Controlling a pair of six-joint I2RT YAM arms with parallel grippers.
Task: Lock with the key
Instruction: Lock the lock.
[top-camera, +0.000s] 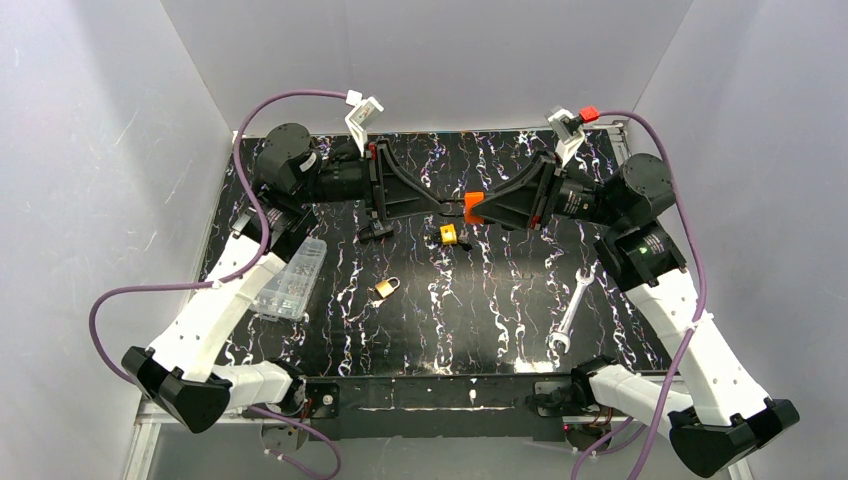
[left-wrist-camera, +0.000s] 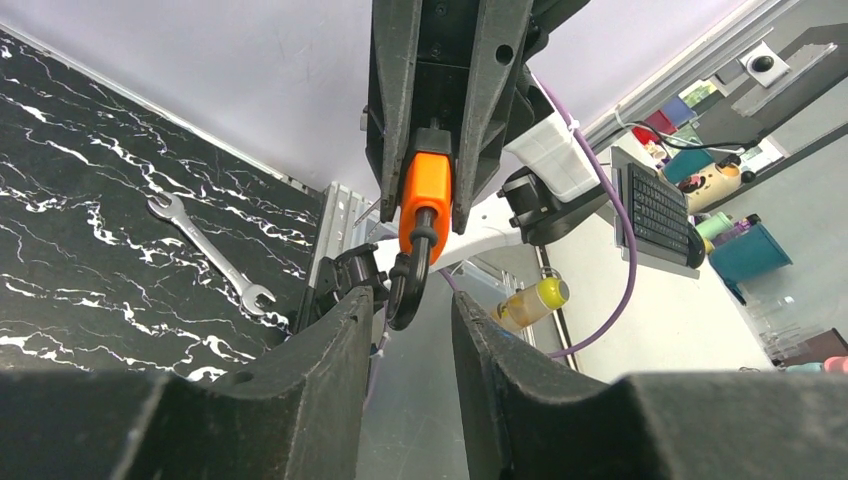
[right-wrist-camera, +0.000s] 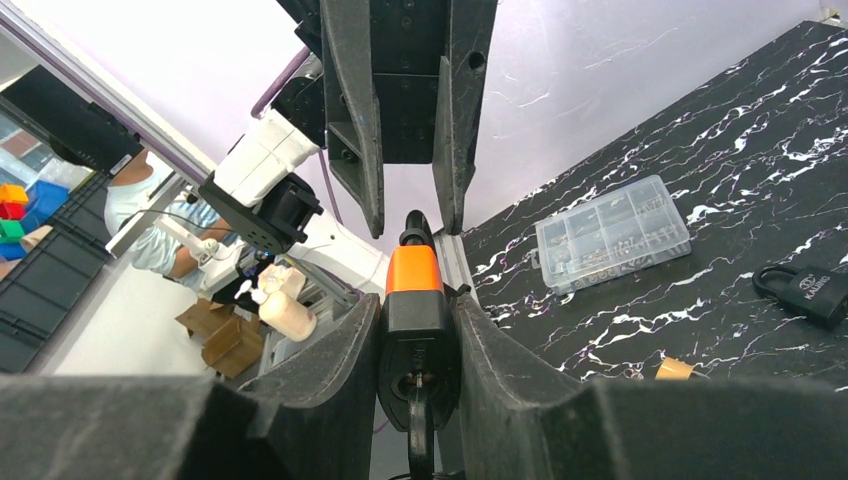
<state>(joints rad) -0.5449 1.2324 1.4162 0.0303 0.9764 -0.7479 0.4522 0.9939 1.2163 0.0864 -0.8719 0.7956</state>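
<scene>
Clearly, the right end effector (right-wrist-camera: 418, 325) clamps the orange padlock (top-camera: 473, 207), shackle pointing frame-left toward the left end effector (left-wrist-camera: 410, 315), its fingers parted.

The left arm (top-camera: 225, 300) and the right arm (top-camera: 660, 285) both had white links (top-camera: 705, 350), black round joints (top-camera: 285, 150) and black bases (top-camera: 195, 395), each carried a loose purple cable (top-camera: 300, 94) and a white bracket (top-camera: 362, 115) at the wrist, and the right one showed a small red light (top-camera: 640, 243).
</scene>
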